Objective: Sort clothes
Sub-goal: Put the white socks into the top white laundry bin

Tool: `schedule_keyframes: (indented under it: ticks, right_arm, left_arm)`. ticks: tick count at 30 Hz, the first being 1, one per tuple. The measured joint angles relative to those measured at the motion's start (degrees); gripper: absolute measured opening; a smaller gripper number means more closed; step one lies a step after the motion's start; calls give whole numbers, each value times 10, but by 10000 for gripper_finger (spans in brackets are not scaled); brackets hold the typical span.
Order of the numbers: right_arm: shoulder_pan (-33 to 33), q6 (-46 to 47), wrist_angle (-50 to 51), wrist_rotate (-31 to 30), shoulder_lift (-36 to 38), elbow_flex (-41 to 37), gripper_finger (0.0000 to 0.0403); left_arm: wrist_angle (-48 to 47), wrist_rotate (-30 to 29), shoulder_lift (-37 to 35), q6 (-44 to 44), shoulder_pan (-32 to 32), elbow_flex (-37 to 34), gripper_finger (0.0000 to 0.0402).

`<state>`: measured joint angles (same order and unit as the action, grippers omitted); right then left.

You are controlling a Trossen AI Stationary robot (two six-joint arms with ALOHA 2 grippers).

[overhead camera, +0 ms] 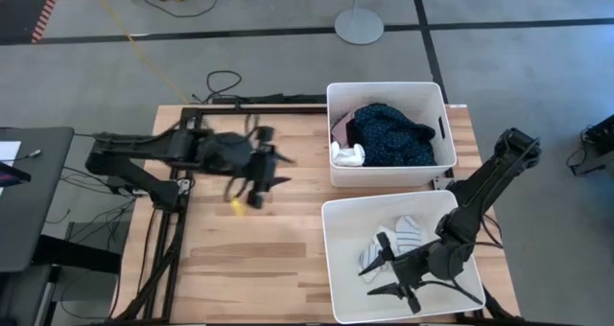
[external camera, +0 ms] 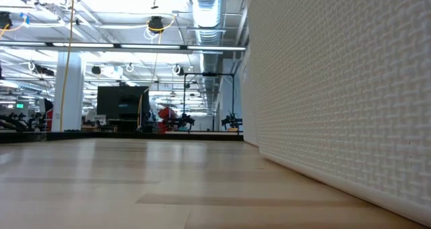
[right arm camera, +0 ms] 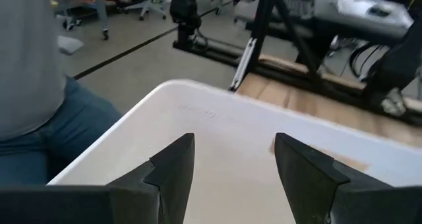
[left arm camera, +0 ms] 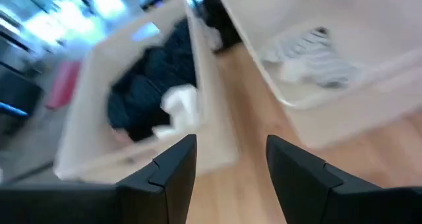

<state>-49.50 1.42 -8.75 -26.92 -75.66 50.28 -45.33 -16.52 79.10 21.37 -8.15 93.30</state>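
Two white bins stand at the table's right. In the far bin [overhead camera: 384,86] lie a navy dotted garment [overhead camera: 393,134], a white piece [overhead camera: 347,155] and a pink one [overhead camera: 338,127] at its left wall. The near bin [overhead camera: 331,259] holds striped socks [overhead camera: 401,232] and a white sock [overhead camera: 372,259]. My left gripper [overhead camera: 264,177] hangs open above the bare table left of the far bin, with nothing between its fingers [left arm camera: 175,165]. My right gripper [overhead camera: 393,278] stands open inside the near bin, beside the socks, holding nothing [right arm camera: 234,158].
A small yellow mark [overhead camera: 235,204] shows on my left gripper. Bare table [overhead camera: 249,259] spreads left of the bins. The low view shows a bin's wall [external camera: 337,87] close at the right. A person in jeans [right arm camera: 39,138] stands beyond the near bin's rim [right arm camera: 198,92].
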Motion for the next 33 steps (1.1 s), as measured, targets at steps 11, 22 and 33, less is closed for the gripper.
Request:
schedule_keyframes:
  ticks: [11, 22, 33]
  right_arm:
    - [9, 21, -6, -1, -4, 0, 228]
    - [5, 63, 31, -2, -25, 0, 228]
    - [5, 106, 27, -2, -59, 0, 228]
  left_arm:
    - [123, 277, 184, 122, 218, 45, 185]
    - [84, 412, 329, 168, 247, 221, 230]
    - [-55, 403, 497, 169, 253, 402, 233]
